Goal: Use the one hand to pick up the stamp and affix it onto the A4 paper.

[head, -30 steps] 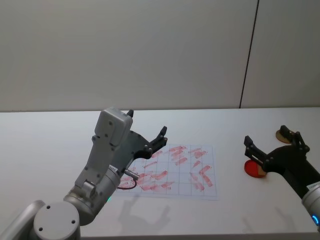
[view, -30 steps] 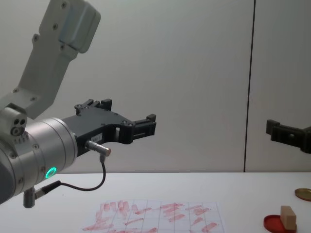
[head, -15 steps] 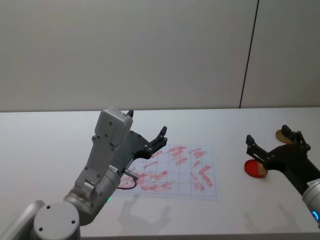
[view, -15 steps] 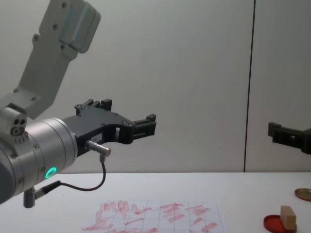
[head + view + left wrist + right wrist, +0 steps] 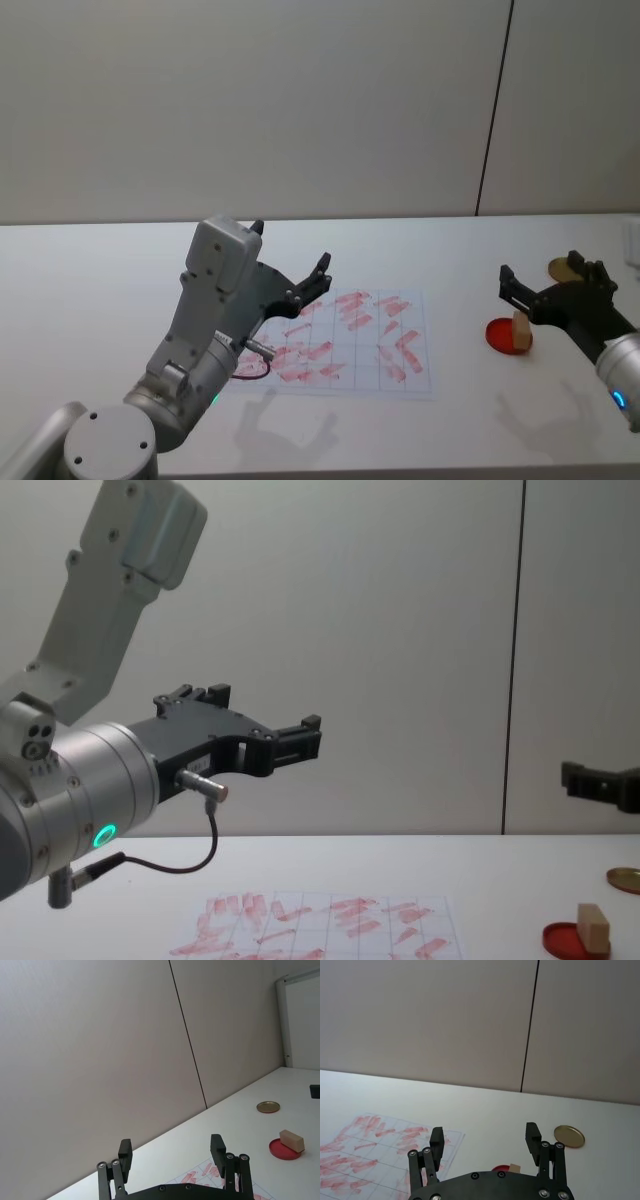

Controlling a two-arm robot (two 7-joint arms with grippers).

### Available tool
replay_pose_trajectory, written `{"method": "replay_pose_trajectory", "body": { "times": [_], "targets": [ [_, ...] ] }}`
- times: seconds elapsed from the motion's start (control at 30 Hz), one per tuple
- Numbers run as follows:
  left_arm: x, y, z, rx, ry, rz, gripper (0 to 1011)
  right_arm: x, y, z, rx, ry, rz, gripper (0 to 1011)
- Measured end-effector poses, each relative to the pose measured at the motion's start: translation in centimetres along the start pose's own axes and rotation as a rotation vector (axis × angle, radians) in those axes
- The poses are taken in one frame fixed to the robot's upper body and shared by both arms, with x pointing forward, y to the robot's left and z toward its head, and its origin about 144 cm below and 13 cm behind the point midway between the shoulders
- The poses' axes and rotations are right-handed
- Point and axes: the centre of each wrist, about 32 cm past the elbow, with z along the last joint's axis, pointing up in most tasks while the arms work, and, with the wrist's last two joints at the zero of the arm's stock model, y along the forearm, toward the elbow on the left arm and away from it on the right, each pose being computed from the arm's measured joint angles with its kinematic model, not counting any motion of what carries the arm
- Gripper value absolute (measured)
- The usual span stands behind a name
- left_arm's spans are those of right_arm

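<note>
One stamp [image 5: 520,329], long axis apparently horizontal, on red pad [image 5: 497,334] beneath open right claw [image 5: 540,272]; left claw [image 5: 171,1142] idle, open.

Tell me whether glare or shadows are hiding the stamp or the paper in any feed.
Head view: even light, no glare; faint gripper shadows lie on the table, nearer the robot than the A4 paper and stamp. Chest view: stamp unshadowed on the ink pad, right gripper above it, left gripper raised over the paper's left side.
</note>
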Motion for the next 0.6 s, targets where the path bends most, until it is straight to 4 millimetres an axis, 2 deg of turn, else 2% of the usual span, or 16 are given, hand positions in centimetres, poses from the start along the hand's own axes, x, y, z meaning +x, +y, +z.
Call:
{"method": "replay_pose_trajectory", "body": {
  "times": [0.3,0.6],
  "targets": [
    [0.0,0.0,0.0,0.0,0.0,0.0,993,0.2,2.1,-0.4,-0.08,0.024,-0.059,1001],
    [0.0,0.0,0.0,0.0,0.0,0.0,993,0.2,3.3,-0.9,-0.135,0.056,-0.106,1001]
  ]
}}
